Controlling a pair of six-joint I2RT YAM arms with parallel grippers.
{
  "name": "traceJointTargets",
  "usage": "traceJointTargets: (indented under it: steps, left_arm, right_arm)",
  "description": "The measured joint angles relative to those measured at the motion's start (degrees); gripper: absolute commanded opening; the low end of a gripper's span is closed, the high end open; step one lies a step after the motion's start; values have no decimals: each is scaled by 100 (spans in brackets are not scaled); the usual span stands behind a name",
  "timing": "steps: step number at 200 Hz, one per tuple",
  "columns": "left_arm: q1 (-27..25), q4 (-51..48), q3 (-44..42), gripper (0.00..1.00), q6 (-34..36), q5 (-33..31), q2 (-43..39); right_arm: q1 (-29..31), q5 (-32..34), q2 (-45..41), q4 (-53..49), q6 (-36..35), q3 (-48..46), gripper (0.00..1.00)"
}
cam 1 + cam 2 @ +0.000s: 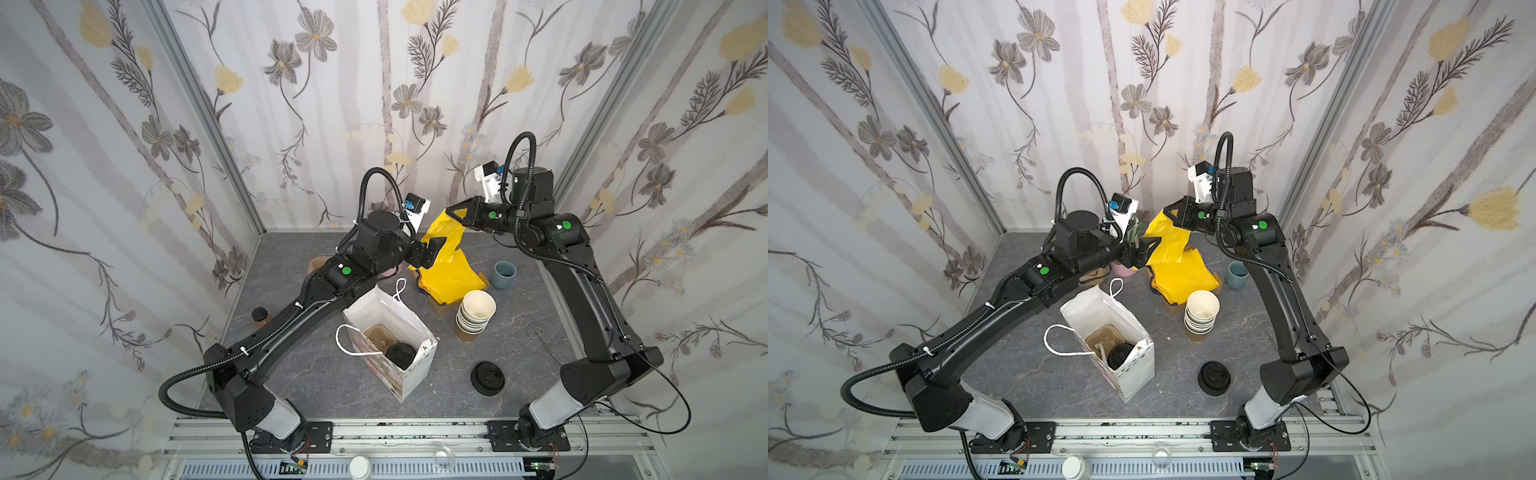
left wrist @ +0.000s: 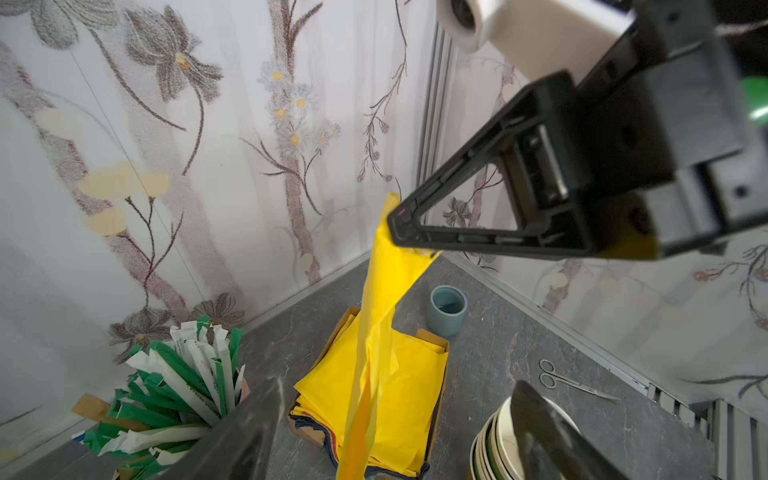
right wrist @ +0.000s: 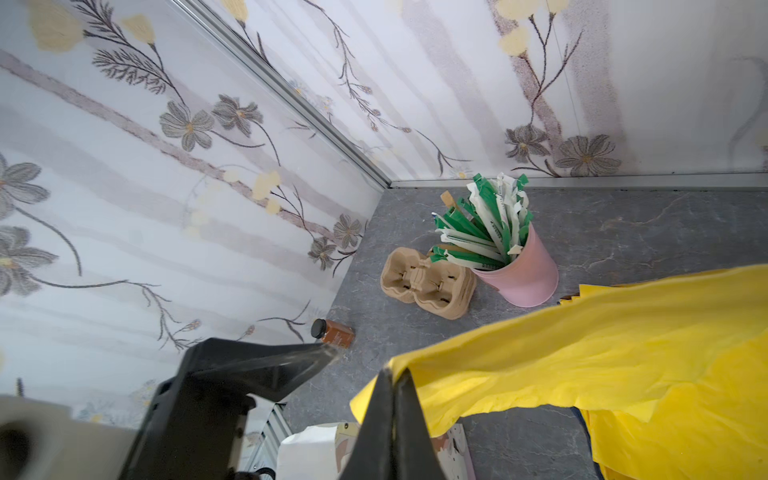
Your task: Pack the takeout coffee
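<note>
Coffee is already in the white paper bag, upright in the carrier tray w/ lid on, so the main step looks done to me. R fingers are together, clamped on a corner of a yellow sheet, held up over the stack behind the bag. L fingers are wide apart either side of the hanging sheet, gripping nothing. Prob. left: sheet into the bag.
</note>
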Motion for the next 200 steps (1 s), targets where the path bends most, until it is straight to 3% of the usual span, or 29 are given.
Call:
traceJointTargets:
  steps: [30, 46, 121, 151, 168, 200]
  left_arm:
    - [7, 2, 0, 98, 262, -223, 190]
    - [7, 39, 0, 94, 363, -345, 280]
    - [7, 52, 2, 29, 431, -232, 468]
    - [7, 55, 66, 7, 415, -236, 494]
    - [7, 57, 125, 0, 420, -356, 511]
    - [17, 260, 254, 0, 243, -914, 505]
  right_arm:
    - [7, -190, -197, 173, 214, -11, 0]
    - [26, -271, -251, 214, 286, -13, 0]
    - [120, -363, -498, 249, 304, -22, 0]
    - [157, -361, -581, 249, 343, -22, 0]
    - [177, -358, -625, 249, 348, -22, 0]
    - [302, -243, -933, 269, 337, -302, 0]
